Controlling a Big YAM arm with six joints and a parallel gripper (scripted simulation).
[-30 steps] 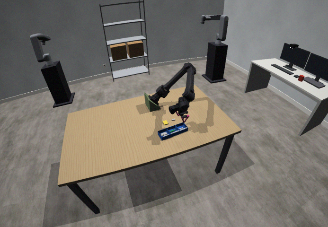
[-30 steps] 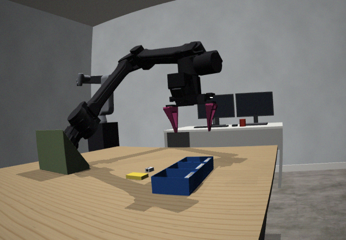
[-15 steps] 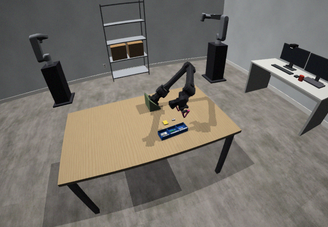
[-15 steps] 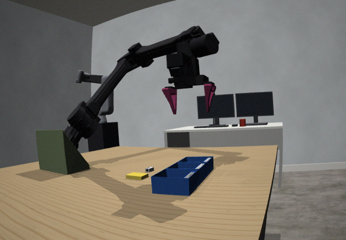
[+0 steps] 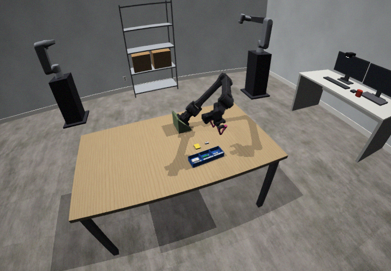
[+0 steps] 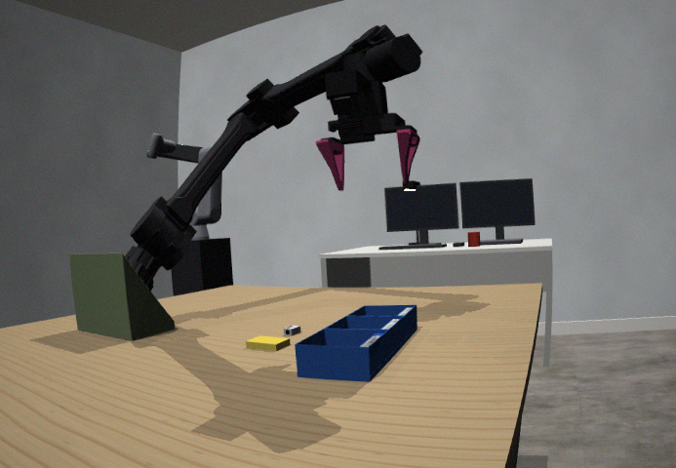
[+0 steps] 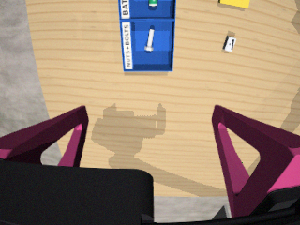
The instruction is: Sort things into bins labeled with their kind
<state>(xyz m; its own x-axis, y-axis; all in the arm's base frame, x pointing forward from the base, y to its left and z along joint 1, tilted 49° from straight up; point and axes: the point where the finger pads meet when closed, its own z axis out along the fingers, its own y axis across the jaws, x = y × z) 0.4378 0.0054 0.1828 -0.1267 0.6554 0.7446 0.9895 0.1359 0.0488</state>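
Note:
My gripper [image 5: 217, 130] [image 6: 374, 186] [image 7: 150, 112] is open and empty, high above the table beside the bins. Three joined blue bins [image 5: 209, 160] [image 6: 332, 362] [image 7: 162, 64] stand on the table. The label "NUTS+BOLTS" [image 7: 127, 47] marks the end bin, where a silvery bolt [image 7: 149, 40] lies. The middle bin's label [image 7: 125, 8] shows "BAT"; a green battery [image 7: 153, 2] [image 5: 205, 156] lies inside. The far bin's label is unreadable; it seems to hold something whitish. A yellow block [image 5: 196, 146] [image 6: 267, 343] [image 7: 235, 3] and a small white-and-black thing [image 5: 206, 143] [image 6: 292, 331] [image 7: 229, 44] lie on the table.
The green angled mount [image 5: 179, 124] [image 6: 103, 294] at the arm's base stands behind the loose things. The bins stand near the table's front edge. A shelf rack [image 5: 152, 86], two other arms on pedestals and a white desk [image 5: 346, 92] stand away from the table.

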